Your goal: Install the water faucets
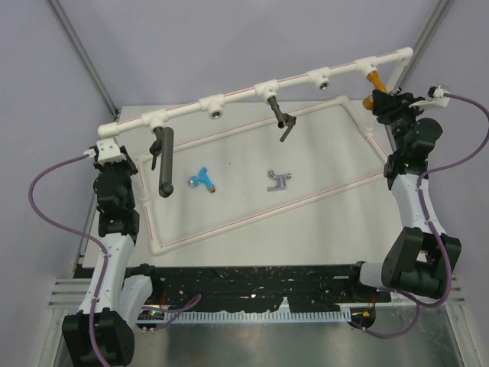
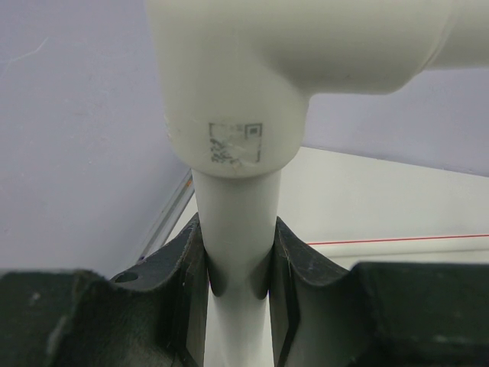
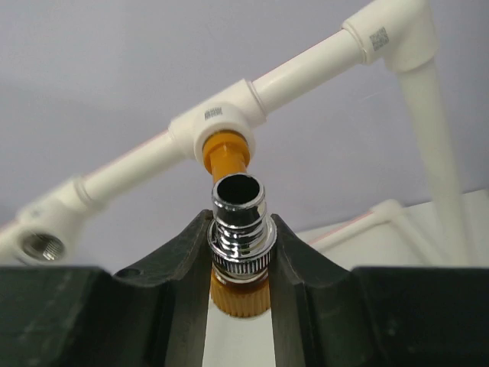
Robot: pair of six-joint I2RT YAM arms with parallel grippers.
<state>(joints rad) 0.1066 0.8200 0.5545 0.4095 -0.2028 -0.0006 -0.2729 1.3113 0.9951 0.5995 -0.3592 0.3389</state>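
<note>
The orange-gold faucet [image 1: 374,81] sits in the rightmost socket of the raised white pipe [image 1: 252,86]. My right gripper [image 1: 380,99] is shut on it; in the right wrist view my right gripper [image 3: 240,256] clamps its chrome spout [image 3: 238,222], its orange body [image 3: 227,157] meeting the tee above. My left gripper [image 1: 107,153] is shut on the white pipe's upright leg [image 2: 235,252] under the corner elbow [image 2: 244,84]. The bright blue faucet [image 1: 202,179] and the silver-grey faucet [image 1: 280,180] lie on the table inside the pipe frame.
A long dark grey cylinder [image 1: 164,160] hangs from the left socket and a dark lever tap [image 1: 280,116] from a middle one. Open sockets show between them [image 1: 217,114] and further right [image 1: 324,82]. The white floor frame [image 1: 260,210] borders the work area.
</note>
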